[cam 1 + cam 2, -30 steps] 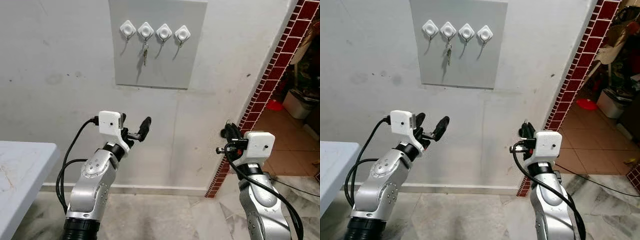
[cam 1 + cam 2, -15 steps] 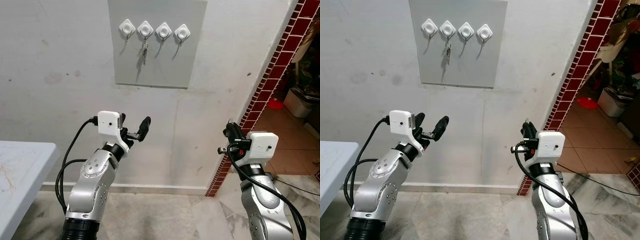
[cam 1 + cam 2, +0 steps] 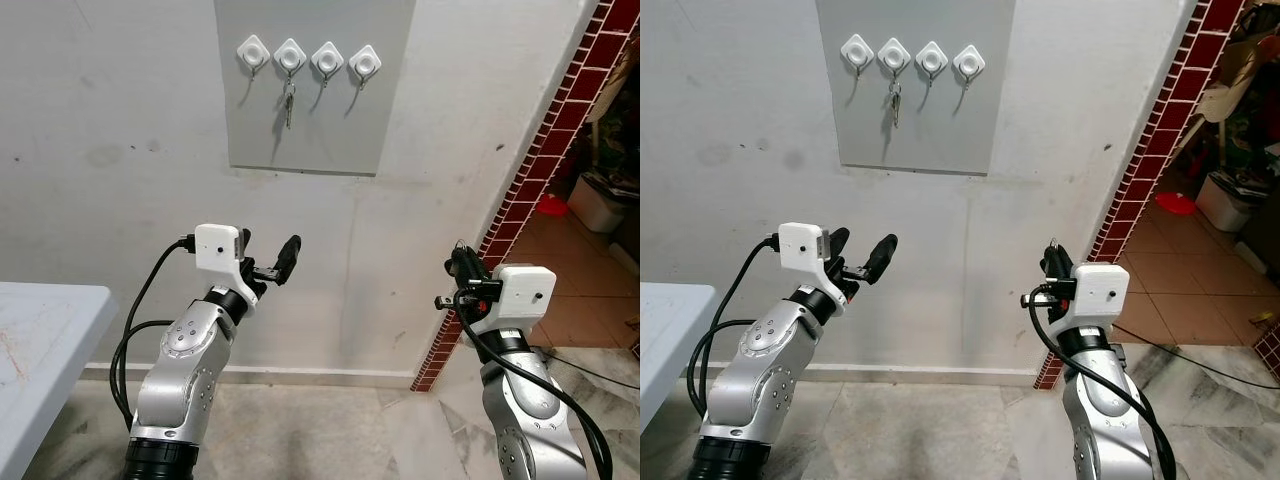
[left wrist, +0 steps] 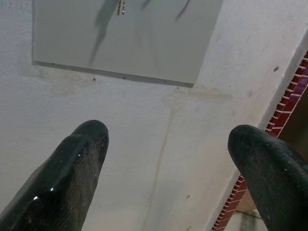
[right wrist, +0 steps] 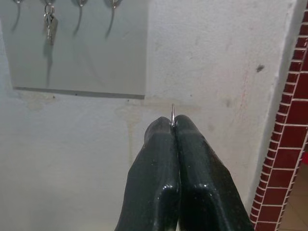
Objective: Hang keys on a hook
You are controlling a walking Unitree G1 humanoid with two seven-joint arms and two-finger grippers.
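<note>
Head cam: I see a grey panel on the white wall with four white hooks in a row; keys already hang from the second hook from the left; left gripper is raised well below the panel, fingers spread wide, nothing in them; right gripper is up at similar height, off to the right near the red brick edging, fingers pressed together; corner of a white table at far left.

Left wrist: both black fingertips far apart, bare wall and the panel's lower edge between them; empty.

Right wrist: fingers closed tight; a thin metal sliver pokes out at the tips, probably a key or ring, too small for me to call; the hung keys sit up on the panel, well apart from this gripper.
</note>
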